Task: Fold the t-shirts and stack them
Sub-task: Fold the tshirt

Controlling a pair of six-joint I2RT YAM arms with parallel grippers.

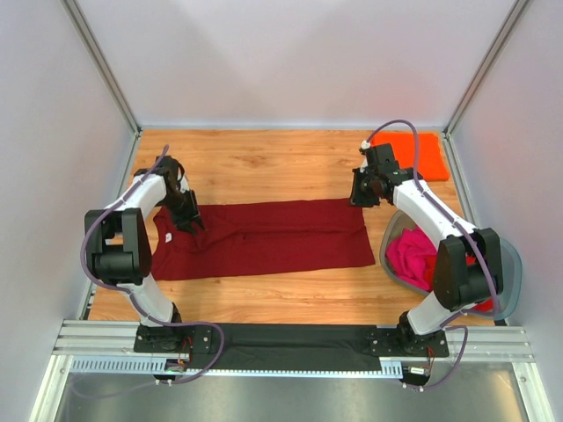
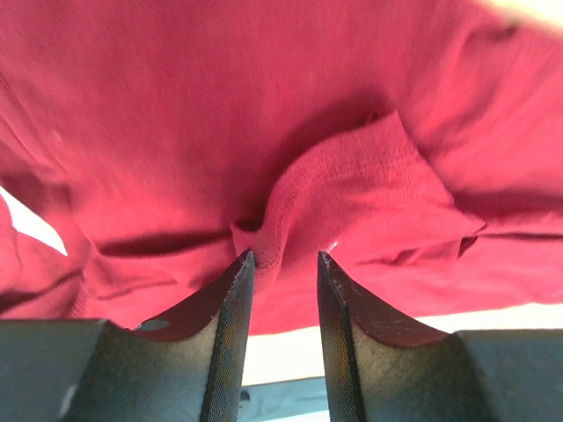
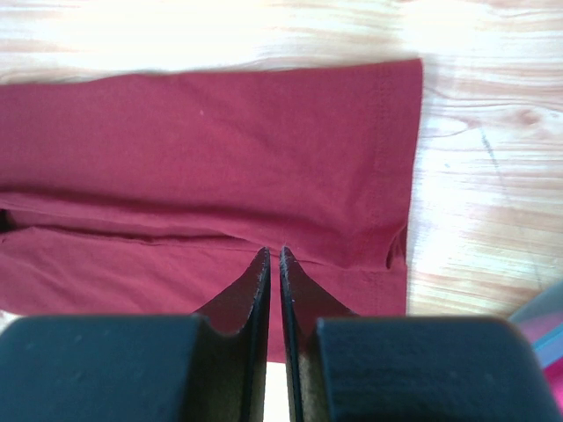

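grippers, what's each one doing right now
left gripper: open, a maroon shirt fold between its fingers
right gripper: shut over the shirt, nothing seen held

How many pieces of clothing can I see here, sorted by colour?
Maroon t-shirt, partly folded: 1
Orange t-shirt, folded at the far corner: 1
Pink cloth, crumpled in the grey tub: 1
Red cloth, only a sliver showing: 1
Total: 4
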